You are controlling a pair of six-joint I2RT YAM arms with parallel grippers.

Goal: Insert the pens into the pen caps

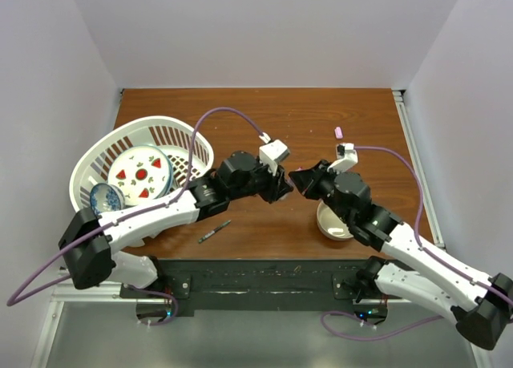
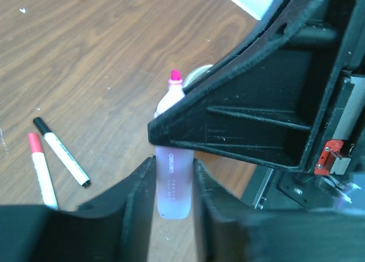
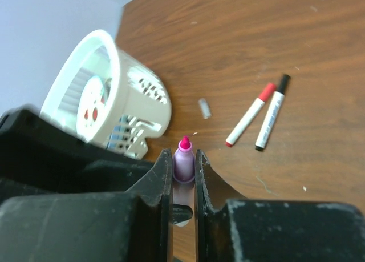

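Observation:
The thicker pink pen is held in the air between both arms. My left gripper is opening around its pale rear barrel. My right gripper is shut on its neck, and the magenta tip pokes out past the fingers. In the top view the two grippers meet nose to nose at mid-table. Two white pens lie side by side on the wood, one red-capped, one black-capped. A pale pink cap lies far right. The thin dark grey pen lies near the front edge.
A white laundry-style basket with a strawberry plate and a blue bowl stands at the left. A small cream bowl sits under my right arm. A small pale stub lies on the wood near the white pens.

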